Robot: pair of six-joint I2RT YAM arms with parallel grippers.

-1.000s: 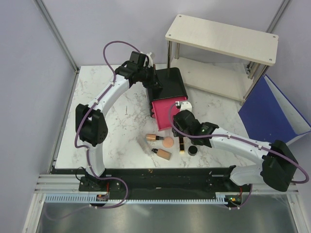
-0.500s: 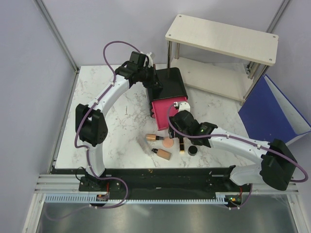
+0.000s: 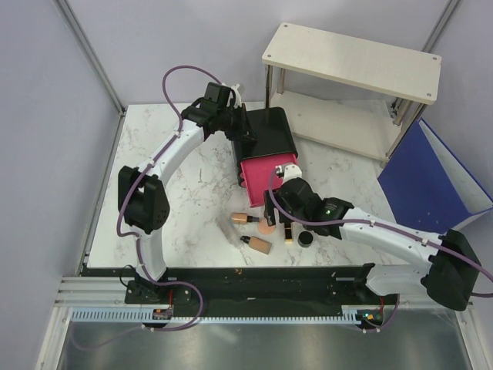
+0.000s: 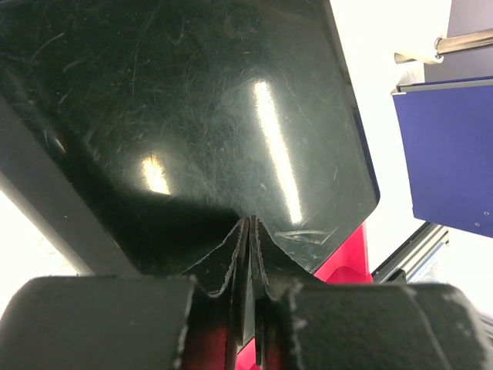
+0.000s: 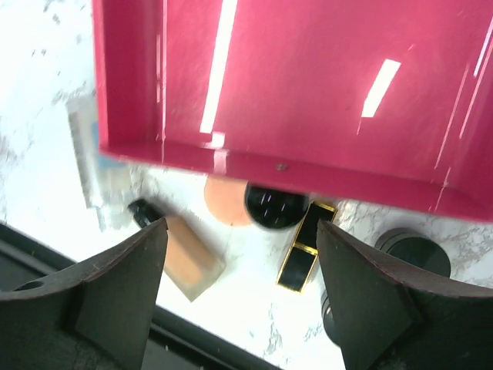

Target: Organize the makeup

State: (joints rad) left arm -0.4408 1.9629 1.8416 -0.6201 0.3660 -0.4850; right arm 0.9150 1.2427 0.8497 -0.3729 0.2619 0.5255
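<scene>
Left pincer [image 3: 245, 132]: closed, fingers [image 4: 231, 258] pressed together with the tips against the glossy black box with pink drawers [image 3: 274, 137]; probably braces the box so that nothing slides while a drawer is filled.
Pink plastic drawer [image 3: 266, 177]: stands pulled out toward the near edge, apparently open to receive the makeup.
Right pincer [image 3: 276, 218]: spread wide, holding nothing; hovers low over the white marbled tabletop [image 3: 192, 193], just in front of the drawer lip, seemingly lining up a grasp.
Round peach disc [image 5: 223, 202]: flat on the tabletop, outside the drawer, within the gap between the right fingers.
Small black round jar [image 5: 273, 206]: touching or just beside the disc, partly under the drawer lip, near the middle of the gap.
Black-and-gold lipstick [image 5: 304, 248]: on its side, close to the finger at the right of the wrist view.
Tan bottle with dark cap [image 5: 185, 262]: lying just beside the opposite finger.
Second tan bottle [image 3: 245, 219]: on the tabletop, just left of the pincer.
Second black jar [image 5: 412, 250]: outside the gap, past the right-hand finger.
Clear tube [image 5: 88, 154]: well off to the left, outside the gap.
</scene>
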